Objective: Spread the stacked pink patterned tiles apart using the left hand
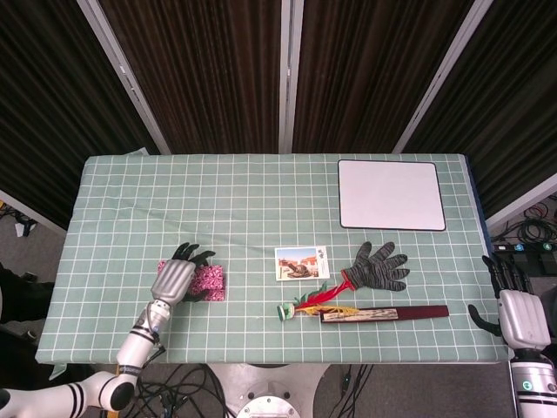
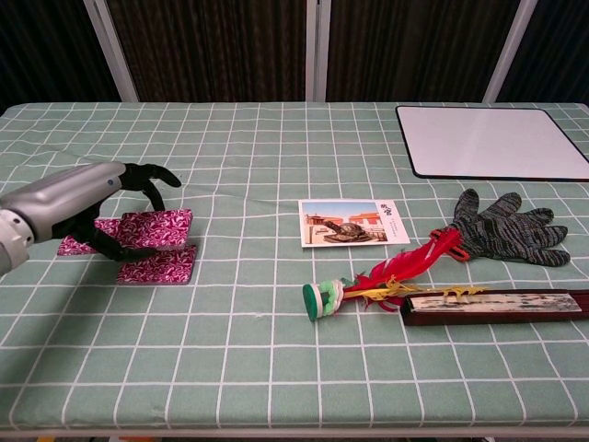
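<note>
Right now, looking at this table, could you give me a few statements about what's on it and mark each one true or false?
1. The left hand is over the pink tiles. True.
2. The grey glove lies on the whiteboard. False: it lies on the cloth, nearer the front edge than the board.
3. The postcard sits between the tiles and the glove. True.
4. The right hand holds the red feathers. False: it is off at the table's edge, away from them.

— Matt green cloth (image 2: 258, 368) with a white grid over the table; glossy pink patterned tiles (image 2: 156, 241) at the left?
— Yes. Knitted grey glove (image 2: 506, 230) at the right, smooth whiteboard (image 2: 488, 138) beyond, glossy paper postcard (image 2: 348, 222), red feathers (image 2: 405, 267), brushed metal left hand (image 2: 69, 207).
</note>
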